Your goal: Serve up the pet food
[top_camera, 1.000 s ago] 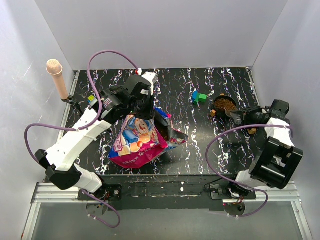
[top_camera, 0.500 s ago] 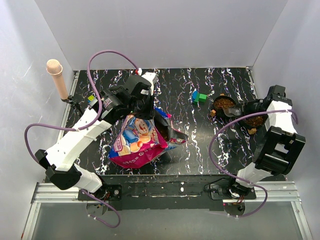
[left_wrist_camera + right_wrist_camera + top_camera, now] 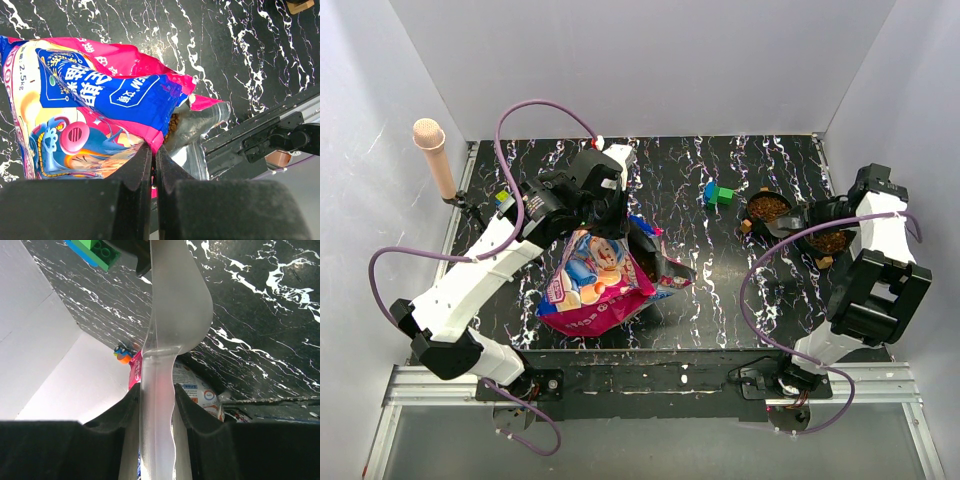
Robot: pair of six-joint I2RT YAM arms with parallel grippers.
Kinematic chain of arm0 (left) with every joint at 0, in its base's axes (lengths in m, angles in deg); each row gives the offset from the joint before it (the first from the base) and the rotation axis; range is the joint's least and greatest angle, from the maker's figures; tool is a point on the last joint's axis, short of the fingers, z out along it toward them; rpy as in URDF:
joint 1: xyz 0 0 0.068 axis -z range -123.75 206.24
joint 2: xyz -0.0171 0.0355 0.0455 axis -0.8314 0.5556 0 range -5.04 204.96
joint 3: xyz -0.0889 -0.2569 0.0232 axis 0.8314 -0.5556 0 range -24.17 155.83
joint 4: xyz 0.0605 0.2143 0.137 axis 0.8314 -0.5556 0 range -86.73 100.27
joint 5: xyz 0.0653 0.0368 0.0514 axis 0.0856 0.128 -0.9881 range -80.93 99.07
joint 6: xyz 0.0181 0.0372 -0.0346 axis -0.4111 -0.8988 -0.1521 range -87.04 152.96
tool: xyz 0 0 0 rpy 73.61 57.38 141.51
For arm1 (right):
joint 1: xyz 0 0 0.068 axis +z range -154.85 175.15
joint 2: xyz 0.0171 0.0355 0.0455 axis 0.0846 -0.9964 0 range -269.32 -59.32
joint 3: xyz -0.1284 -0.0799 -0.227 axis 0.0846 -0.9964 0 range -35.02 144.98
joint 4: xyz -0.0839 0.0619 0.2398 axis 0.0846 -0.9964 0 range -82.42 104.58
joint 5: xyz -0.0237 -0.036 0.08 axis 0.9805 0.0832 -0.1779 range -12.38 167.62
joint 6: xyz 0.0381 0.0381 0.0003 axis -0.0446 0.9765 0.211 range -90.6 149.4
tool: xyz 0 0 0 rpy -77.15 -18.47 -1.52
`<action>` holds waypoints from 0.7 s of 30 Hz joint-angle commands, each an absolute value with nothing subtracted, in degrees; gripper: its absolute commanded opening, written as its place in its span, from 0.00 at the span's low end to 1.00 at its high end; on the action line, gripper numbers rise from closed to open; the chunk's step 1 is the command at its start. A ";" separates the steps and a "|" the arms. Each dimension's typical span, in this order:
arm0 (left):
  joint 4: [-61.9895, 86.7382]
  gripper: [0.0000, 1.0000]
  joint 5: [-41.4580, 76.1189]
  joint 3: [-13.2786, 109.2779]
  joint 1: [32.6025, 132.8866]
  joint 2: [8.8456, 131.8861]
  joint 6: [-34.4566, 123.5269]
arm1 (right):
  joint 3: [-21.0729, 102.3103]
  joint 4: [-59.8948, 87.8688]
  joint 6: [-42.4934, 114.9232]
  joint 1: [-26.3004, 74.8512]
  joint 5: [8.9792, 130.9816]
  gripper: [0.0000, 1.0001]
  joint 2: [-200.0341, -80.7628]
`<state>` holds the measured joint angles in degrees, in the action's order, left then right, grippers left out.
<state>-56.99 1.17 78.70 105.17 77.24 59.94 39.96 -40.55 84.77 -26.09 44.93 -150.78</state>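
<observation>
The magenta-pink pet food bag [image 3: 592,285] lies left of centre with its mouth toward the right. My left gripper [image 3: 613,216] is shut on the bag's upper edge. The left wrist view shows the left gripper [image 3: 154,152] pinching the pink rim, with brown kibble [image 3: 174,125] just inside the opening. My right gripper [image 3: 813,216] is shut on the handle of a translucent scoop [image 3: 786,226] between two black bowls. Both the far bowl [image 3: 770,207] and the near bowl [image 3: 831,241] hold kibble. In the right wrist view the scoop [image 3: 175,310] rises from the right gripper [image 3: 157,395].
Blue-and-green toy blocks [image 3: 718,193] sit left of the far bowl, also in the right wrist view [image 3: 95,251]. A beige foam-tipped post [image 3: 433,152] and a small coloured toy [image 3: 502,198] stand at the back left. White walls enclose the table on three sides.
My right arm has swung back and to the right with the scoop, uncovering the near bowl with kibble in it. The left arm and the bag have not moved.
</observation>
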 commanded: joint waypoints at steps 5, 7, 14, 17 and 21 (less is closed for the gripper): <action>-50.55 0.00 0.63 81.21 104.94 72.30 59.23 | 44.87 -45.27 84.60 -26.21 47.82 0.01 -148.53; -50.73 0.00 0.46 81.12 104.94 72.13 59.32 | 45.75 -45.88 84.24 -26.21 48.35 0.01 -147.91; -51.16 0.00 0.37 81.04 104.94 72.13 60.37 | 47.16 -46.68 82.84 -26.21 48.00 0.01 -146.33; -51.51 0.00 0.11 80.68 104.85 72.04 61.52 | 47.43 -46.59 80.82 -26.21 48.79 0.01 -145.89; -52.13 0.00 0.02 79.90 104.85 71.86 63.62 | 47.34 -46.32 78.10 -25.77 46.86 0.01 -145.80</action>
<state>-57.04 0.95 78.66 105.06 77.13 61.64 44.75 -45.60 81.58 -26.09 47.84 -147.52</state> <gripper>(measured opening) 0.008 0.323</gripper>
